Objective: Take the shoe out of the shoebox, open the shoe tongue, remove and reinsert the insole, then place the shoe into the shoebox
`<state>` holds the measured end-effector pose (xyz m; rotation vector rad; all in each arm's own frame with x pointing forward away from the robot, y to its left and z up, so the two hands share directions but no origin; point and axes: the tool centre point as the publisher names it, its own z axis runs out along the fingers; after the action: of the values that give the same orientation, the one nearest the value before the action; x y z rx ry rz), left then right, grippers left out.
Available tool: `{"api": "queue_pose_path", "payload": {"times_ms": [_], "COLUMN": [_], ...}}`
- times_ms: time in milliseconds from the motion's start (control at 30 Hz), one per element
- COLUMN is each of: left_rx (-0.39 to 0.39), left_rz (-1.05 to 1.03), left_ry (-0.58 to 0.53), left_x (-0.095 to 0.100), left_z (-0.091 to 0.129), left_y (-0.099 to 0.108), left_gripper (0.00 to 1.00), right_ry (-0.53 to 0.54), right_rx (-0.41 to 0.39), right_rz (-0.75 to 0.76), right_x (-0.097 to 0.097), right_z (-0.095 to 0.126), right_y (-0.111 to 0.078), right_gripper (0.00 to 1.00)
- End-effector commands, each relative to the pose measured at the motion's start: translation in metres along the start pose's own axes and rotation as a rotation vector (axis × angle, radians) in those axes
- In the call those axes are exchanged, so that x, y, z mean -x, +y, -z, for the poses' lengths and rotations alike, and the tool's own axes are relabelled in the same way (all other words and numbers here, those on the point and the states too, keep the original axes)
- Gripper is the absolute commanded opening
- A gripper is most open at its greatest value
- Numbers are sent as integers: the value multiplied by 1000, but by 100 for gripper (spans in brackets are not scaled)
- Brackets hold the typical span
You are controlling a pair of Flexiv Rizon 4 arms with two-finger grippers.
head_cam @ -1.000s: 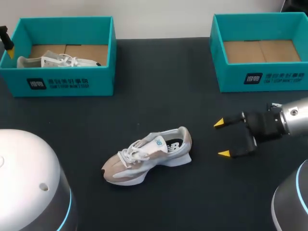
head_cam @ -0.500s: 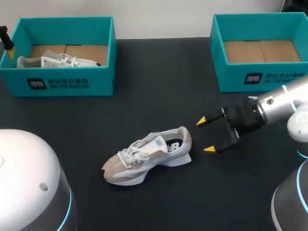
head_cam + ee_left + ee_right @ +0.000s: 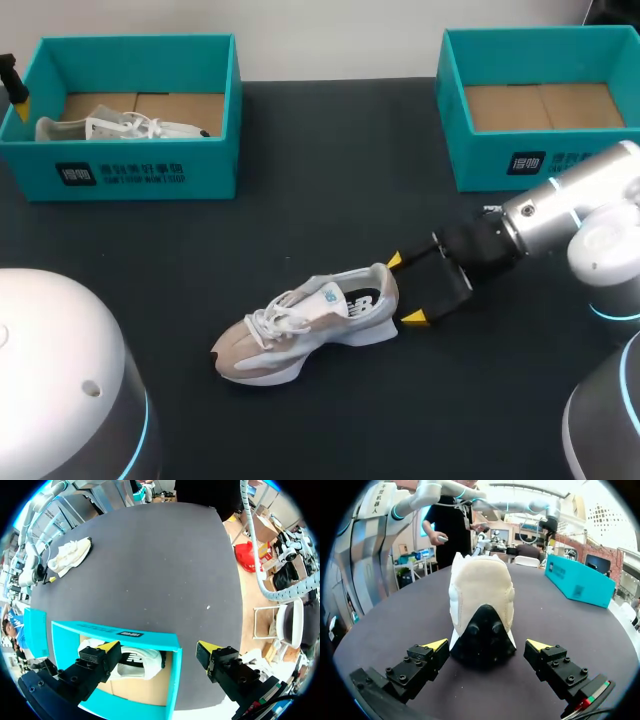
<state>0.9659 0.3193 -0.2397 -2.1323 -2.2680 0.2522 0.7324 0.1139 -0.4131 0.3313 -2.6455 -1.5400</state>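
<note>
A beige and white shoe (image 3: 305, 325) lies on its sole in the middle of the dark table, toe toward the near left. My right gripper (image 3: 404, 290) stands open at its heel, one yellow tip on either side. In the right wrist view the black heel (image 3: 482, 630) sits just ahead of and between the open fingers (image 3: 437, 645), with no contact visible. My left gripper (image 3: 155, 649) hangs open above the left teal shoebox (image 3: 115, 630), where a second white shoe (image 3: 135, 662) lies. Only one left finger tip (image 3: 20, 105) shows at the head view's edge.
The left shoebox (image 3: 135, 175) stands at the back left with the white shoe (image 3: 120, 128) inside. Another teal shoebox (image 3: 545, 165) stands at the back right, showing only its cardboard floor. Both arms' bases fill the near corners.
My right gripper has moved left across the table, from well clear of the shoe to straddling its heel. It stayed open. The shoe and the left arm have not moved.
</note>
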Motion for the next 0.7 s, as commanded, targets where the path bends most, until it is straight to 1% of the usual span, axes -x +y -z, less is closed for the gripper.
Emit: {"api": "queue_pose_path", "payload": {"times_ms": [33,267,333,400,700], "left_rx": [2,2,2,2,2], "left_rz": [0,0,0,0,0], "left_ry": [2,2,2,2,2], "left_x": [0,0,0,0,0], "left_z": [0,0,0,0,0], "left_y": [-1,-1,-1,-1,-1], "left_gripper": [100,100,100,100,100], "right_ry": [-1,12,41,43,61], "right_rx": [12,28,18,28,51], "right_rz": [0,5,7,10,11], "right_x": [1,-2,-2,-2,-1], "right_z": [-17,-29,-32,-36,-56], "right_y": [0,9,10,12,14], "right_gripper": [100,100,100,100,100]}}
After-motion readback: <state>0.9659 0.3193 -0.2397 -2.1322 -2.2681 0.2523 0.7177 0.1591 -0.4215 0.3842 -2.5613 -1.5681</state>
